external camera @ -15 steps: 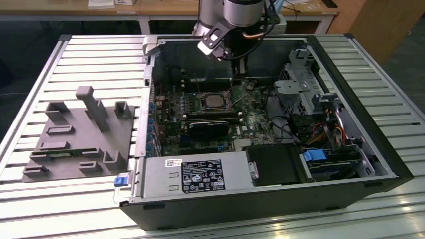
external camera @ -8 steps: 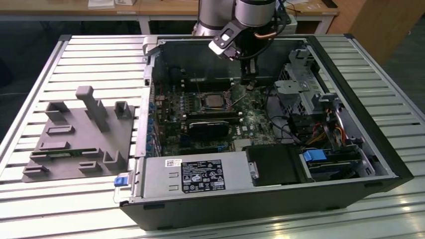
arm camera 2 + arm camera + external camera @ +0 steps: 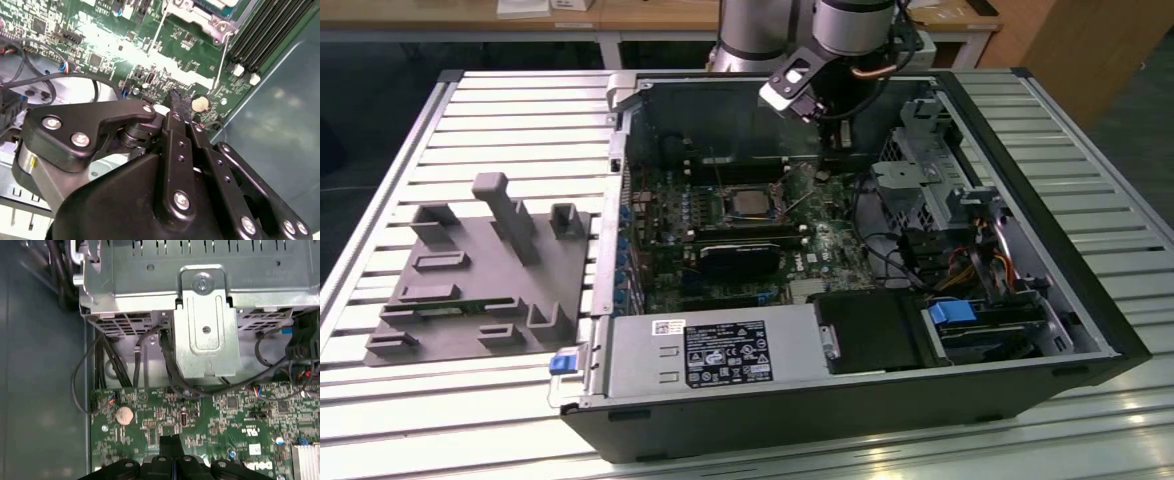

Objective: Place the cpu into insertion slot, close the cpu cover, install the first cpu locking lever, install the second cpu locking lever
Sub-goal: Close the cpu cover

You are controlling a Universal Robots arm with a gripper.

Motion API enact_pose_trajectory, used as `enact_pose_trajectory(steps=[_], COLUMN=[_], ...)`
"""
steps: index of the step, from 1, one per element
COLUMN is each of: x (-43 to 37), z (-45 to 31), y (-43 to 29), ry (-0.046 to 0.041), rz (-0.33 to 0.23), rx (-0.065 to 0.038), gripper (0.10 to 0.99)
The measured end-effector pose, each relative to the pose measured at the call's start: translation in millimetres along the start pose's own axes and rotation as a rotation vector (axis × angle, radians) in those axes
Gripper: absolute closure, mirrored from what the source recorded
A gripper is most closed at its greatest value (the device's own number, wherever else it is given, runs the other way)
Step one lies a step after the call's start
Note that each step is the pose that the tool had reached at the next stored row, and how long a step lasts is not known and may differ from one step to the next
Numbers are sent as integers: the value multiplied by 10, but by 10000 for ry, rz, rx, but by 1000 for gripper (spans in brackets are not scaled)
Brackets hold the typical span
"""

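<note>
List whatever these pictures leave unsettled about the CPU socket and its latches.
- Exterior view: the dull silver-grey square cpu sits in the black, silver-rimmed insertion slot, too small to tell whether it is clamped down.
- Second wrist view: the picture edge cuts off the slot, so whether the thin silvery wire levers are latched is unclear.
- The black gripper hides the green motherboard beneath it.

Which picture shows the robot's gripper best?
The second wrist view: the gripper is close, its black links and shut fingers over the motherboard. The first wrist view catches the fingertips; the exterior view shows it small, inside the computer case.
</note>
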State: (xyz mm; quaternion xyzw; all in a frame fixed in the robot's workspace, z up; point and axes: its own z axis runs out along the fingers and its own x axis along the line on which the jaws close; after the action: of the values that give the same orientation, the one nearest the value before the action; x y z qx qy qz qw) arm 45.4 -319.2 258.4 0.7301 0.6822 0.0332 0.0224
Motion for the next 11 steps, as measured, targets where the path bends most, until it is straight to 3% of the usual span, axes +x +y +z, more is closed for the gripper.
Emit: enact_pose_trajectory(steps=[8,11], x=[0,0], z=[136,155], y=[21,25], ry=[-1,-4], rz=[9,16], rx=[0,0], gripper=[980,980])
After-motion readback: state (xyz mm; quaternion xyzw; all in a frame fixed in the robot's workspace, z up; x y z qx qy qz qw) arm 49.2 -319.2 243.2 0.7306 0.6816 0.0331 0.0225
